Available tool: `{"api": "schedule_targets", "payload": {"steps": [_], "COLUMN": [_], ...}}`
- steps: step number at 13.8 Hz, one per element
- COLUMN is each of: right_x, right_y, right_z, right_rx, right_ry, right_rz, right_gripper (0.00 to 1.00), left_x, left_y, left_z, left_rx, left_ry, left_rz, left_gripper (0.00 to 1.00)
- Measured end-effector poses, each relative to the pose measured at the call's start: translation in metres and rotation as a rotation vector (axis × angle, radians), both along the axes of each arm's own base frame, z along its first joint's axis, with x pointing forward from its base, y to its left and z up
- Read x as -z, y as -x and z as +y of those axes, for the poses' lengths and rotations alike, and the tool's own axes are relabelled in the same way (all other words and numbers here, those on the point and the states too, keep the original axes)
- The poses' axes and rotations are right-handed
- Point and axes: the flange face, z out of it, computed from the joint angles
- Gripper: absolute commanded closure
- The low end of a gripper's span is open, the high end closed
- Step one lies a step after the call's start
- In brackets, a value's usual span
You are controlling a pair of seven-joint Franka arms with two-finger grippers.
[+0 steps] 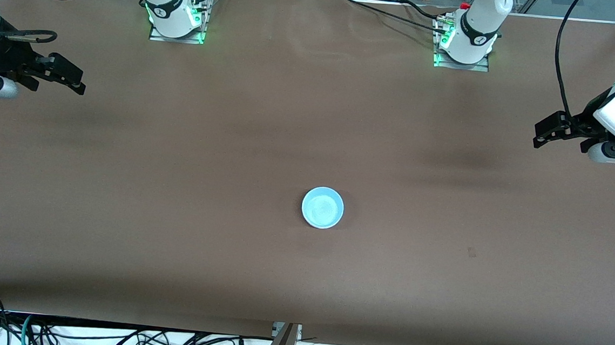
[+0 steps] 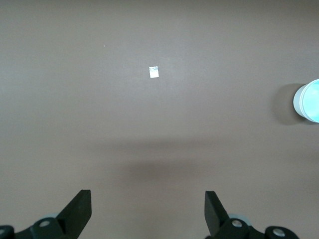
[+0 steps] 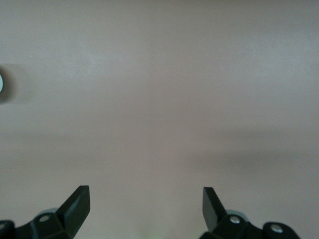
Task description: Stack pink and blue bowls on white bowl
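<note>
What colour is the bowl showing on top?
Light sky blue bowl; clearest in the front view.

Front camera looks down high; all 3 views share the blue bowl (image 1: 322, 207).

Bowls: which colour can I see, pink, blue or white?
Only the light blue bowl, alone in the middle of the table; no pink or white one shows. The left gripper and right gripper wait over its ends, jaws open.
</note>
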Motion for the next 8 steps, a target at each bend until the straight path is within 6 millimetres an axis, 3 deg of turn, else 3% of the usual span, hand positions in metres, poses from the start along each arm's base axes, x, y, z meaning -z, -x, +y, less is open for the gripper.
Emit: {"api": "schedule_targets", "payload": {"steps": [3, 8], "right_x": [-0.001, -0.006], "right_y": [0.001, 0.002], "right_z": [0.003, -0.009], "right_rx": [-0.007, 0.011], "right_ry": [-0.003, -0.005], "right_rz": [0.0, -0.009], "right_gripper": [0.0, 0.0], "left_x": [0.0, 0.002], "left_y": [0.0, -0.001], "left_z": [0.0, 0.0], "left_rx": [0.0, 0.001], "left_ry": [0.0, 0.0], "left_rz": [0.001, 0.004], "left_gripper": [0.0, 0.0]}}
